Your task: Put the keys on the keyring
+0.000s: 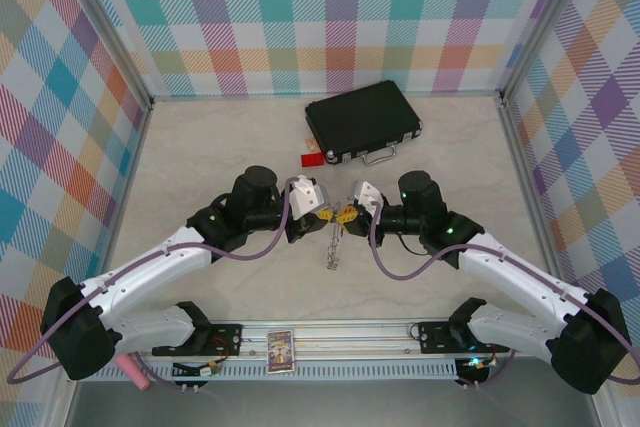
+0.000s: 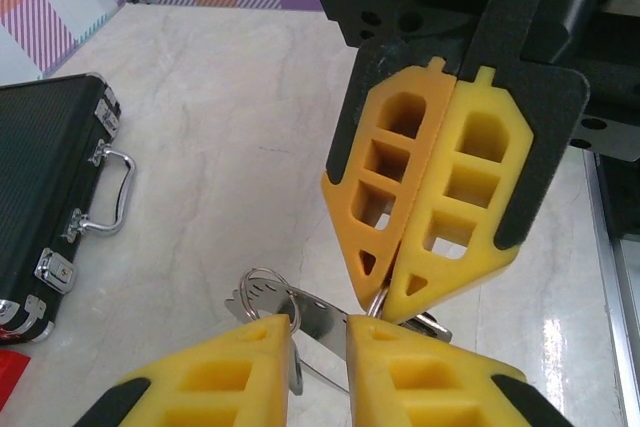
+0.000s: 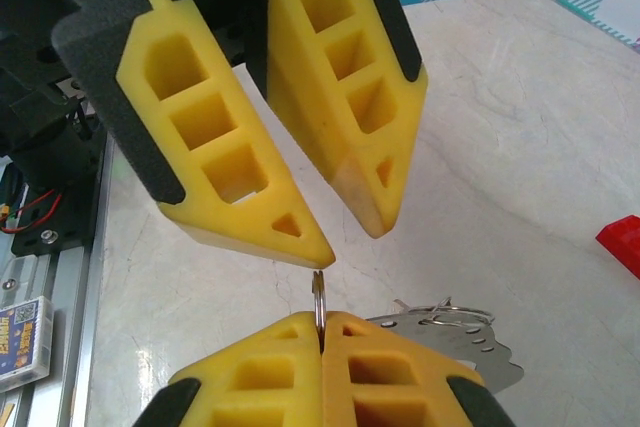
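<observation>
Pinching the thin keyring (image 3: 318, 292) edge-on between closed fingers, the right claw (image 3: 322, 325) met the left claw (image 2: 318, 335) tip to tip over the middle of the surface (image 1: 200, 162). The left claw stood narrowly parted, with a silver key (image 2: 300, 312) lying across its gap; whether the key touched the fingers could not be told. From above, the keys (image 1: 333, 250) showed just near of both claws. A black case (image 1: 362, 125) and red tag (image 1: 313, 159) sat farther back.

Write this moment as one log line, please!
right gripper: shut on keyring | left gripper: open | key: by the grippers
</observation>
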Robot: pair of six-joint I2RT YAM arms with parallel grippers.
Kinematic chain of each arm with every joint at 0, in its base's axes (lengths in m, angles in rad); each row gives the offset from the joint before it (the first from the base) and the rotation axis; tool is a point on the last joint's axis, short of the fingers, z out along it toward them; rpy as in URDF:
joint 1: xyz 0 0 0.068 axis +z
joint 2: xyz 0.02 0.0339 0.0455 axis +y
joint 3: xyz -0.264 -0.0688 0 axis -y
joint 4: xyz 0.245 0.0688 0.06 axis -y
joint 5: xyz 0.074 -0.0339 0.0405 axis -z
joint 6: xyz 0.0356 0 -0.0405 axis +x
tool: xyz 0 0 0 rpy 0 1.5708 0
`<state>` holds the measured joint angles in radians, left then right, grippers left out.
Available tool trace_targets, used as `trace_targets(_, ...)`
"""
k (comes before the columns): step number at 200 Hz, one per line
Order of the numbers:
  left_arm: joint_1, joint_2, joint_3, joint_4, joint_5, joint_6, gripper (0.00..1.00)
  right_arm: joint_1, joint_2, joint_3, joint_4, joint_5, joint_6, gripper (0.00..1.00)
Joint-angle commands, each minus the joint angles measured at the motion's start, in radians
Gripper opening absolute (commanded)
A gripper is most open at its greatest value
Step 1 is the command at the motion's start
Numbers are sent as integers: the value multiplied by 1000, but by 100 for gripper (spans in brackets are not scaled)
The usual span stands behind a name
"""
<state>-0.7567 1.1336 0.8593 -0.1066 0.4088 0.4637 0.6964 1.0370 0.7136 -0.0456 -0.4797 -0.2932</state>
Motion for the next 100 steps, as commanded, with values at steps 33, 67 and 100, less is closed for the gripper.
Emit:
trace_targets(33,5,38,43,-56,108,0,22,7,-29,-14,58,-27,5,0)
trace_targets(67,7,29,38,-44,82,-11,22,7,-18,-11,52,-13,6,0)
trace_targets(100,15,-12,21,-22,76,-22,22,7,-15,-9,49,12,8,0)
